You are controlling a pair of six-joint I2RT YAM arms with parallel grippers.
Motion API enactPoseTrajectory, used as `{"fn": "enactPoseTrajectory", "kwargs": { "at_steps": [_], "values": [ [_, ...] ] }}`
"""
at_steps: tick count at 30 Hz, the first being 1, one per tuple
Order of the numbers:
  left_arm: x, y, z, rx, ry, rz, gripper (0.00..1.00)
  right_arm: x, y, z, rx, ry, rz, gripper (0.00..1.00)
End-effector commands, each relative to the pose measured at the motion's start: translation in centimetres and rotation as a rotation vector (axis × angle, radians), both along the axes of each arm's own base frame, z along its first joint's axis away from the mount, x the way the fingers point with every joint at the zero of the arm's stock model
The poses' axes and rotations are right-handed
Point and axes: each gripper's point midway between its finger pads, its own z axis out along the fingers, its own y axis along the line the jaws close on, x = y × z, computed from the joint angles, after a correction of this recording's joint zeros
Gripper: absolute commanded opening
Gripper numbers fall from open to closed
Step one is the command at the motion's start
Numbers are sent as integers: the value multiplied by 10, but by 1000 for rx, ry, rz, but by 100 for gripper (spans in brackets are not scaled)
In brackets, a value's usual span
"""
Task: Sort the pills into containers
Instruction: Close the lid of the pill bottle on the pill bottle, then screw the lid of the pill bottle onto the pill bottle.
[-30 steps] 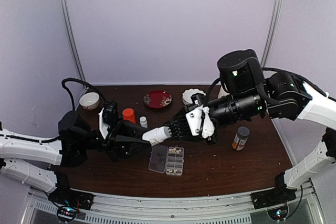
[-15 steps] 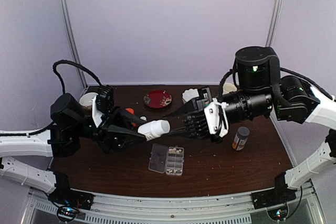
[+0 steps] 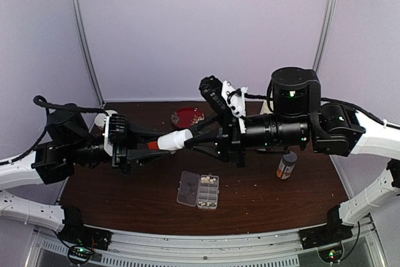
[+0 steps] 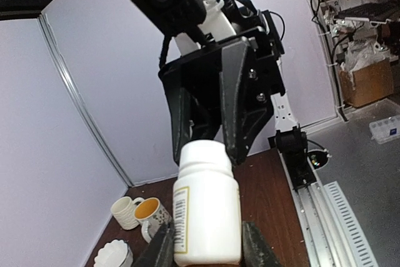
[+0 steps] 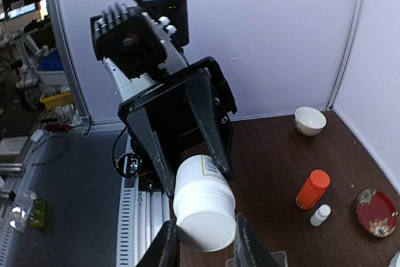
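Observation:
A white pill bottle hangs level in the air between both arms, above the table. My left gripper is shut on its body; in the left wrist view the bottle fills the gap in the left gripper. My right gripper is shut on the cap end, and that view shows the cap in the right gripper. The clear pill box lies open on the table below, with whitish pills in its right-hand containers.
An orange bottle and a small white bottle stand behind the left gripper. A red plate and a white bowl sit at the back. An amber bottle stands right. Two mugs stand at the far right.
Both arms have lifted the white bottle up and back from high above the pill box. The left arm drew leftward and the right wrist rolled over. Both grips held.

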Motion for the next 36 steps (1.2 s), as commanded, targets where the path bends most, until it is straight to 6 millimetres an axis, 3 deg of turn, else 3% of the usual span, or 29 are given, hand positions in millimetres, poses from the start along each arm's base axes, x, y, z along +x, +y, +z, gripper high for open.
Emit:
{"fn": "enactPoseTrajectory", "kwargs": {
  "at_steps": [1,6,9,14,16,17,18,20,23,28,34,36],
  "values": [
    [26,-3,16,12,-260,160,0,-13,16,-27,-4,446,-56,4],
    [31,-6,10,33,-327,183,0,-13,19,-34,-14,742,-124,2],
    [33,-7,3,45,-361,189,0,-30,25,-18,59,930,-22,4],
    [33,-8,-12,69,-402,190,0,-29,25,-10,107,1085,2,5],
    [33,-7,-16,77,-396,191,0,-30,23,-5,112,1087,15,14],
    [33,-7,-17,76,-388,191,0,-30,21,-1,119,1063,28,30],
    [33,-6,-18,69,-377,193,0,-33,19,6,133,1000,64,44],
    [32,-1,-18,34,-350,205,0,-36,5,16,152,830,95,57],
    [29,7,-22,-19,-307,212,0,-19,-23,2,81,538,0,73],
    [22,10,-23,-48,-243,176,0,2,-60,-35,-208,44,-64,75],
    [14,7,-18,-76,-162,114,0,11,-70,-55,-391,-535,67,72],
    [11,4,-18,-73,-133,87,0,14,-68,-46,-337,-703,70,72]
  ]
}}
